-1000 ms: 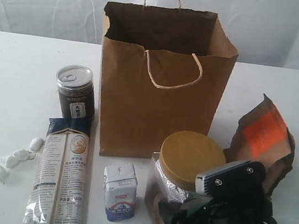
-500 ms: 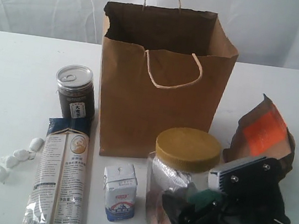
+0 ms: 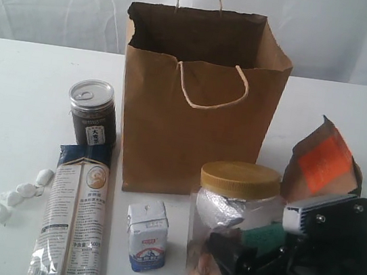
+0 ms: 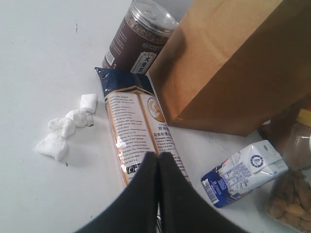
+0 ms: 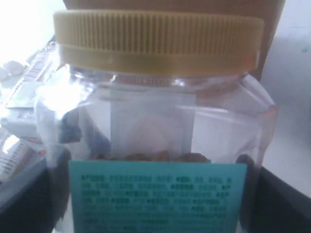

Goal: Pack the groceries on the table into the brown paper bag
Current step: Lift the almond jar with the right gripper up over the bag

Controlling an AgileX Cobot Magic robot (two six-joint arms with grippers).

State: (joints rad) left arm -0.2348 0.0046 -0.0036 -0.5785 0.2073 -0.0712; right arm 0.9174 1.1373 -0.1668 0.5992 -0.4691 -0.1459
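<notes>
Nearest, the right end effector (image 3: 247, 266) is spread wide around the gold-lidded clear jar (image 3: 234, 213), clamping its lower body, the jar upright and seemingly clear of the worktop (image 3: 26, 88); the left end effector (image 4: 158, 162) is pressed together, empty, hovering over the long noodle packet (image 3: 76, 218); beside that lie the small white-blue carton (image 3: 147, 233) and white wrapped sweets (image 3: 18, 193); further back, the silver-lidded dark jar (image 3: 92, 112) and orange-labelled brown pouch (image 3: 323, 167) flank the brown paper bag (image 3: 198, 105), open-topped. The step looks like carrying the jar; next it must rise above the ragged rim, then descend inside without snagging the handles.
</notes>
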